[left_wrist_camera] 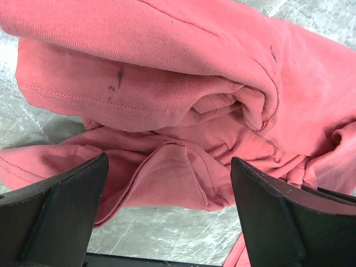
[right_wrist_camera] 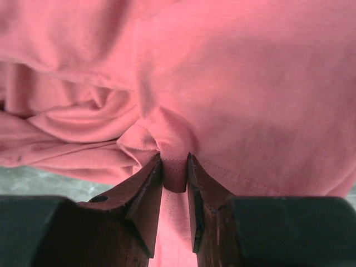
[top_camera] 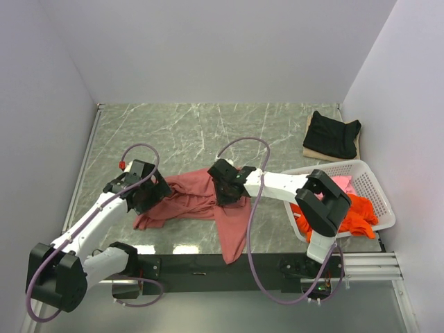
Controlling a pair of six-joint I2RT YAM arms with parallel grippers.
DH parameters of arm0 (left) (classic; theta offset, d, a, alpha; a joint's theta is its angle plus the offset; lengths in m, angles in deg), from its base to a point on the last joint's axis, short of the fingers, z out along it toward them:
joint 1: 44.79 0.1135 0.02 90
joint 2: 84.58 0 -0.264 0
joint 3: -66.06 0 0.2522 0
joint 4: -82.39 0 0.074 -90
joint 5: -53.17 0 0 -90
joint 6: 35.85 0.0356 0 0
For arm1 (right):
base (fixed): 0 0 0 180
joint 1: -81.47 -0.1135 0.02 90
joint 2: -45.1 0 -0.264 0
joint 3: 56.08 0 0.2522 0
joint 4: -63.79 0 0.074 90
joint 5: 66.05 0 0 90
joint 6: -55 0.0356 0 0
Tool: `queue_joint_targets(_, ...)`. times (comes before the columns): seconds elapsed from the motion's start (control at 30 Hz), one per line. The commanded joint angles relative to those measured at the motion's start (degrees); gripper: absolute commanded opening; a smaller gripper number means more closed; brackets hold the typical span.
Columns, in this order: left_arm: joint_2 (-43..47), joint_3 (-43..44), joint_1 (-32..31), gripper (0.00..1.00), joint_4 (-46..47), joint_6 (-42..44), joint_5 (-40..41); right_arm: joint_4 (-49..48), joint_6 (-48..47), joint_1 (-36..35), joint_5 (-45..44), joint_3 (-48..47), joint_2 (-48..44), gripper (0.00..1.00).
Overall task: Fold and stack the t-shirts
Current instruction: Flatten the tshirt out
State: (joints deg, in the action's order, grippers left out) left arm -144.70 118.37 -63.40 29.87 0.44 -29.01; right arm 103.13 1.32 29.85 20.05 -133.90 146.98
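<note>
The brick-red t-shirt [top_camera: 201, 201] lies crumpled in the middle of the table, one end hanging over the near edge. My right gripper [top_camera: 229, 194] is shut on a fold of its hemmed edge [right_wrist_camera: 175, 172]. My left gripper [top_camera: 142, 198] is open over the shirt's left end, jaws wide apart either side of a bunched fold [left_wrist_camera: 167, 172], not gripping it. A folded black t-shirt [top_camera: 333, 133] lies at the back right. The orange t-shirt [top_camera: 350, 215] and the pink t-shirt [top_camera: 341, 184] sit in the basket.
The white lattice basket [top_camera: 378, 191] stands at the right edge. A folded tan t-shirt lies under the black shirt. White walls close the table on three sides. A black rail [top_camera: 201, 263] runs along the near edge.
</note>
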Motion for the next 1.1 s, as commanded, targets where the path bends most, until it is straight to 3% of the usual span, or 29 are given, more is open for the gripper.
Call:
queue_joint_targets(0.0,-0.3,1.8,0.0,0.97,1.8,0.6,-0.2,-3.5,-0.9,-0.1,2.0,0.7,-2.8,0.32)
queue_joint_targets(0.4,-2.1,2.3,-0.1,0.97,2.3,1.4,-0.9,-3.3,-0.9,1.1,2.3,0.9,-4.0,0.33)
queue_joint_targets(0.5,-2.5,2.7,0.0,0.97,2.3,1.6,-1.0,-3.7,-1.1,1.3,2.8,1.4,-4.4,0.25)
queue_joint_targets(0.6,-2.8,2.8,0.0,0.97,2.5,1.9,-0.5,-3.5,-1.0,2.0,2.8,1.5,-5.4,0.02)
queue_joint_targets(0.8,-5.9,4.9,0.0,0.97,2.2,3.3,3.8,-0.2,0.0,2.4,1.6,1.6,-10.2,0.00)
queue_joint_targets(0.9,-9.5,6.4,0.0,0.94,2.6,4.8,6.1,0.5,1.1,2.8,1.5,3.0,-13.4,0.00)
queue_joint_targets(1.07,-14.6,9.1,-0.1,0.77,2.3,7.8,8.7,1.1,2.3,3.3,1.1,5.3,-17.5,0.00)
